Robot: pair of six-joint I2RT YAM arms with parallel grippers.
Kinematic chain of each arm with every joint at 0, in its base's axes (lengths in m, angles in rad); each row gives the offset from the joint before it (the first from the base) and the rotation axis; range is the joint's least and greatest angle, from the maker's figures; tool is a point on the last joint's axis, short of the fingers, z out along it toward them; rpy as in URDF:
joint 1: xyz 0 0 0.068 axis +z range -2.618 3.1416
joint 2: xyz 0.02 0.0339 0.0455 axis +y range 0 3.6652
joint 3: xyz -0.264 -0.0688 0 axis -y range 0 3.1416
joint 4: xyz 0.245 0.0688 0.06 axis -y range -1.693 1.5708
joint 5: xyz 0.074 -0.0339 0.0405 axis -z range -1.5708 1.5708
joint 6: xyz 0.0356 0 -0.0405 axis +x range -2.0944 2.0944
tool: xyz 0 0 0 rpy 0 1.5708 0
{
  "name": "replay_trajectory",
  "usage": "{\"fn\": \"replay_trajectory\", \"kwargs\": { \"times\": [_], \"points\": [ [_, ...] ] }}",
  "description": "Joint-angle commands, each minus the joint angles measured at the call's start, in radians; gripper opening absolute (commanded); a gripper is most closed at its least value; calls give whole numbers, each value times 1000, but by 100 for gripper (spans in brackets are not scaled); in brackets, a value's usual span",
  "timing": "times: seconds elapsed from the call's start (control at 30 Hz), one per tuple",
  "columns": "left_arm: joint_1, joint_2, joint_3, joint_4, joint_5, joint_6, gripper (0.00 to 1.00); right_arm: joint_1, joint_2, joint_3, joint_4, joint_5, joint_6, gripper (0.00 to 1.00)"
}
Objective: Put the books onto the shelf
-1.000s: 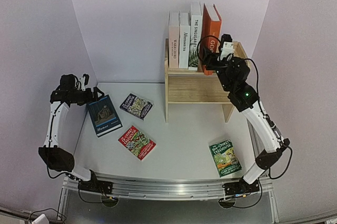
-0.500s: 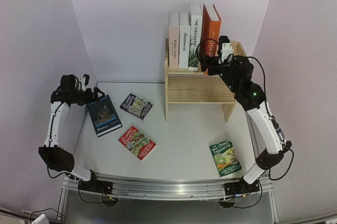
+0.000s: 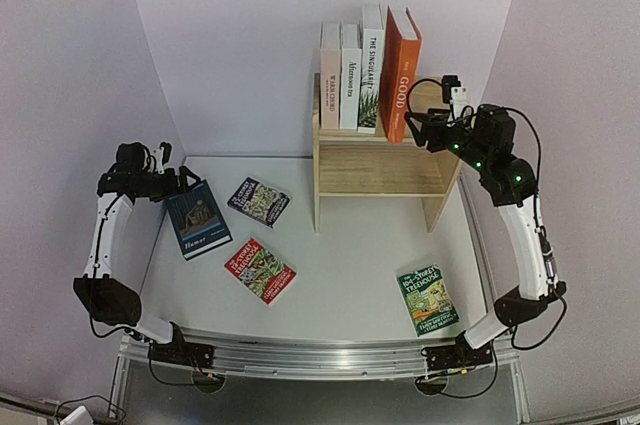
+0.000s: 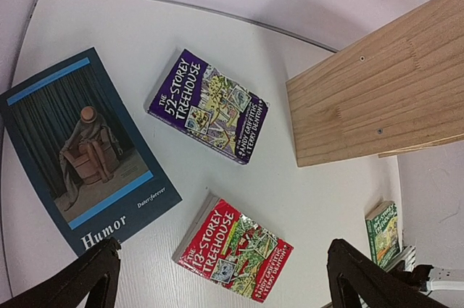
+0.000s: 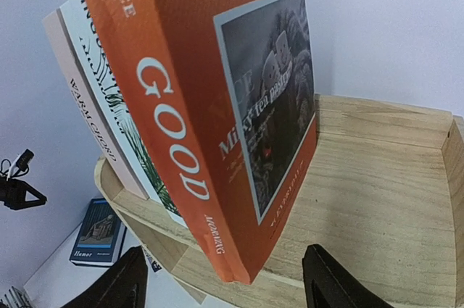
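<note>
Table (image 3: 340, 235): white, with four books lying flat on it.
Shelf (image 3: 380, 170): light wood, far right of centre, lower tier empty.
Shelved books (image 3: 350, 75): three pale ones upright on top, at its left end.
Orange book (image 3: 400, 85): upright, just right of them.
Humor book (image 3: 198, 220): flat, far left.
Treehouse books: purple (image 3: 259, 201) and red (image 3: 260, 270) left of centre, green (image 3: 428, 299) near right.
Left gripper (image 3: 183, 179): spread wide, empty, above Humor book's far edge.
Right gripper (image 3: 418, 130): fingers apart, empty, just right of orange book.
</note>
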Motion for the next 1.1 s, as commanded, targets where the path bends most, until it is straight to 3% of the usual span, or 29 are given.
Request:
{"fn": "replay_trajectory", "kwargs": {
  "times": [0.0,0.23,0.5,1.07],
  "points": [
    [-2,-27,-3,23,10,-3,100,-27,70,104,-3,-98,12,67],
    [-2,-24,5,21,14,-1,100,-68,174,246,12,-187,9,65],
    [-2,-19,15,17,16,0,100,-108,227,267,42,-264,13,60],
    [-1,-38,2,22,24,0,100,-146,358,297,165,-489,17,68]
  ]
}}
